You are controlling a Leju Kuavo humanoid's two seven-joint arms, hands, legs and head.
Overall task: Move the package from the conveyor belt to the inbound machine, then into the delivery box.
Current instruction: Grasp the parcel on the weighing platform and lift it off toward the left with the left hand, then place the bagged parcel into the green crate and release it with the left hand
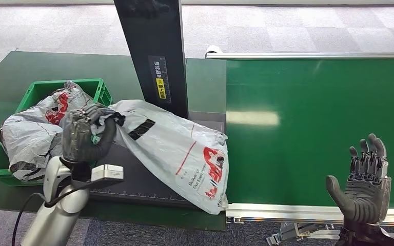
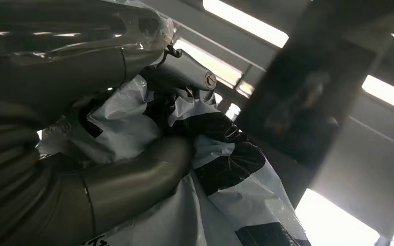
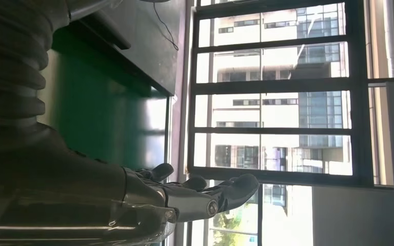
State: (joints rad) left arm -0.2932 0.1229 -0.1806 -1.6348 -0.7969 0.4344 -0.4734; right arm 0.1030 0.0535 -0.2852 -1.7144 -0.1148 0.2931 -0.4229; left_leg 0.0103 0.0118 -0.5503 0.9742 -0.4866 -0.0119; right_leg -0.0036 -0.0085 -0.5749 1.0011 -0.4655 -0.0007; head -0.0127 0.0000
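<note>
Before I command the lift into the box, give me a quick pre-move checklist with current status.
1. Left hand grips the package at its gathered end: ok; the left wrist view shows fingers wrapped in the plastic.
2. Package is off the conveyor belt and on the inbound machine's dark platform: ok.
3. Room in the green delivery box: not ok, another bag already fills much of it.
4. Right hand open, holding nothing: ok.
5. Package clear of the machine's post: cannot tell.

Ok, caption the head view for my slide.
Left robot hand grips the grey package on the inbound machine; right robot hand open.
</note>
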